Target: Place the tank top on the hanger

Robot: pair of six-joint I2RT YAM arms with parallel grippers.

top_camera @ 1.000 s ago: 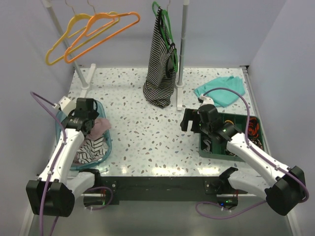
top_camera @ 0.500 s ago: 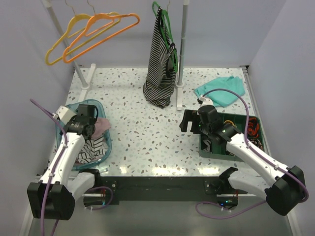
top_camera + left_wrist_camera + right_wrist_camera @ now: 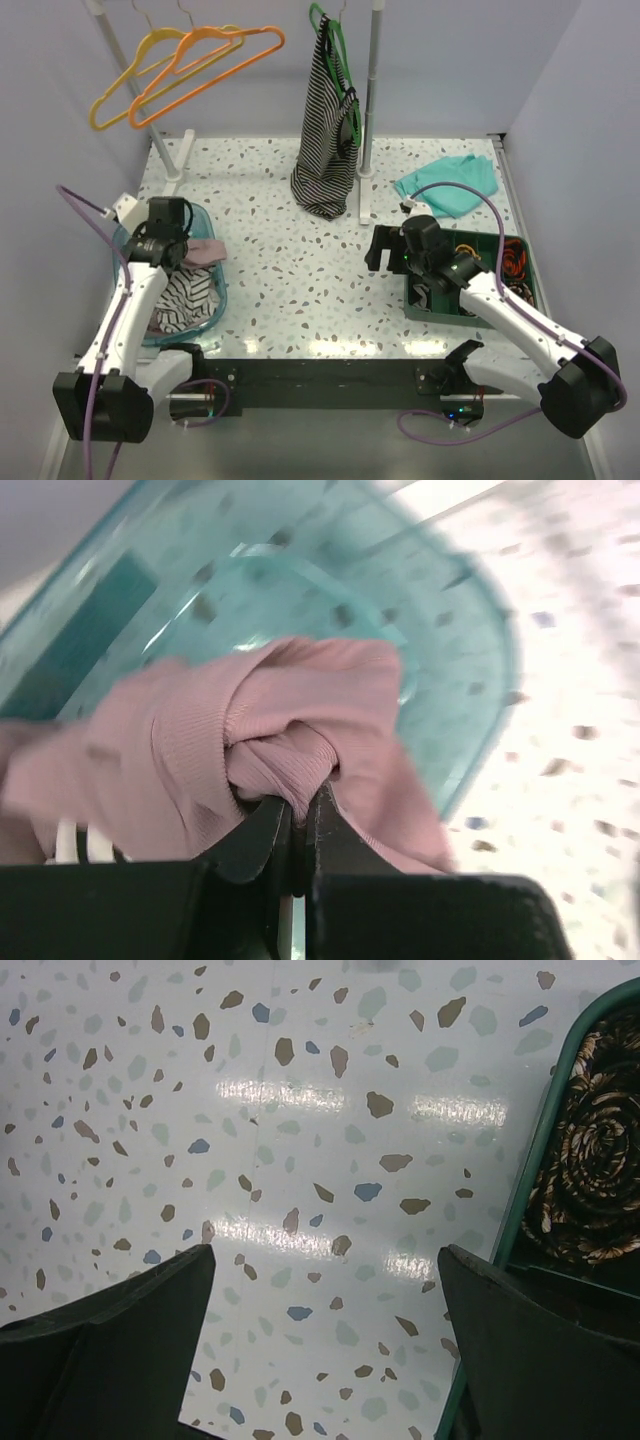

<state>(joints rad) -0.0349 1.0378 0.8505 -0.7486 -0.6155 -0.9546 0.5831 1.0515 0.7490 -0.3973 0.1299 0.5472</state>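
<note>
Clearly the grab comes first: the left gripper has its two black fingers pressed together on a bunched fold of the dusty pink ribbed-fabric tank top. The pinch looks meant to lift the garment out of the translucent teal plastic tub at the left middle of the top view, where it lies crumpled against the tub's upper right rim. The thin orange plastic hanger hangs in the upper left, well apart from the top, so a carry upward seems called for. The left arm rises from its base at the lower left and bends its wrist down into the tub. The right gripper, fingers spread wide and holding nothing, hovers over the bare speckled tabletop just left of the dark green tray, probably waiting to help.
</note>
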